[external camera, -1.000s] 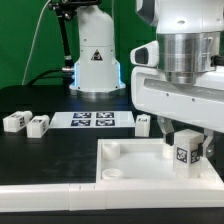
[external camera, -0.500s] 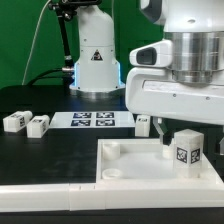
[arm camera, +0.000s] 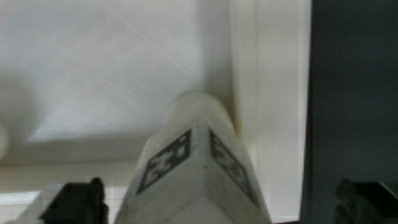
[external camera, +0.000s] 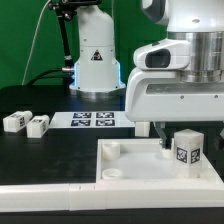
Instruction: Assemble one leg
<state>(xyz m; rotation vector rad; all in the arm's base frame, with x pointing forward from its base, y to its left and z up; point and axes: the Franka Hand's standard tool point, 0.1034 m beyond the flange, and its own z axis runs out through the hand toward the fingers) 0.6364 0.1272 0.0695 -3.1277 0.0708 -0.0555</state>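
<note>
Small white plastic leg with a black-and-white square tag stands upright on the large white square panel, near the exterior view's right. Gripper sits right above it, jaws spread either side, not touching. Two more legs lie on the black desk, marker board beside them.

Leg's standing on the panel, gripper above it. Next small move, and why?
Probably close on the leg again and turn it further. The leg stands upright on the panel by a corner, and in the wrist view the fingertips sit apart on either side of the leg, not touching it. So it looks released; two legs wait on the table at the exterior view's left.
</note>
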